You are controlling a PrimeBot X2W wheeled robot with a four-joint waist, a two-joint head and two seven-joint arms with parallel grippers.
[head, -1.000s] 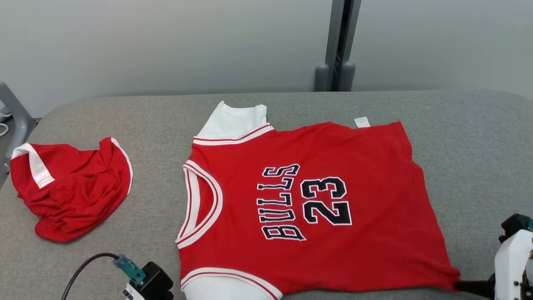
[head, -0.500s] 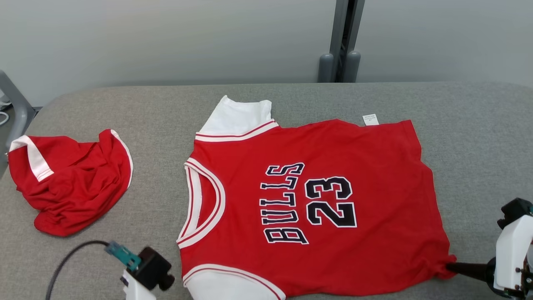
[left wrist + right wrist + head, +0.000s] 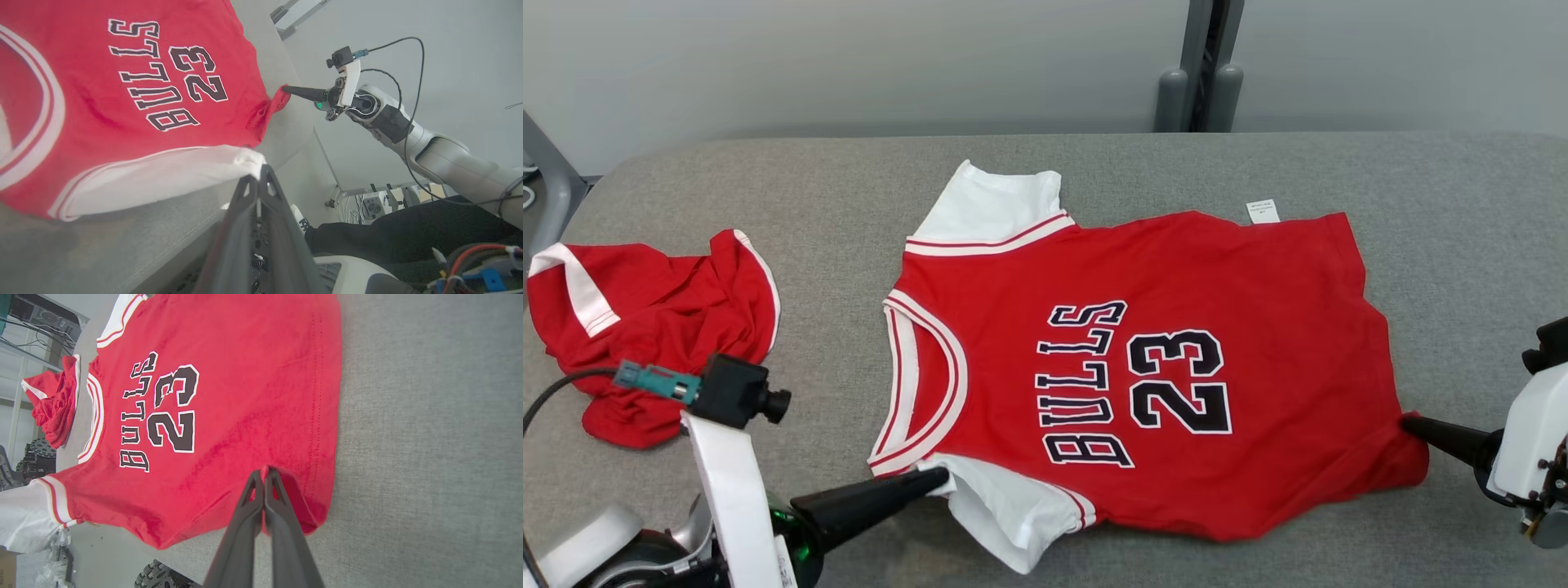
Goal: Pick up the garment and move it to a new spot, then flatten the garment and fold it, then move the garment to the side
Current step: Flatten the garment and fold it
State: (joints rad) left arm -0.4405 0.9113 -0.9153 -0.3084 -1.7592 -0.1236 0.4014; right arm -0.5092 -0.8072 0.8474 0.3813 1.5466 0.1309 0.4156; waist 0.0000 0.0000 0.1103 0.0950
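1. Grey padded tabletop (image 3: 686, 180) is carrying the red jersey (image 3: 1258, 327), spread flat, in the head view. The left gripper (image 3: 939, 478), whose fingers were out of frame a second ago, is now clenching the white near sleeve (image 3: 1005, 510) and rumpling it. The right gripper (image 3: 1409, 423) is still pinching the hem corner (image 3: 1413, 457).
2. Left wrist view: the sleeve is sitting clamped at the closed fingertips, with red cloth spreading beyond them.
3. Right wrist view: the hem corner is bunching between the shut fingers.
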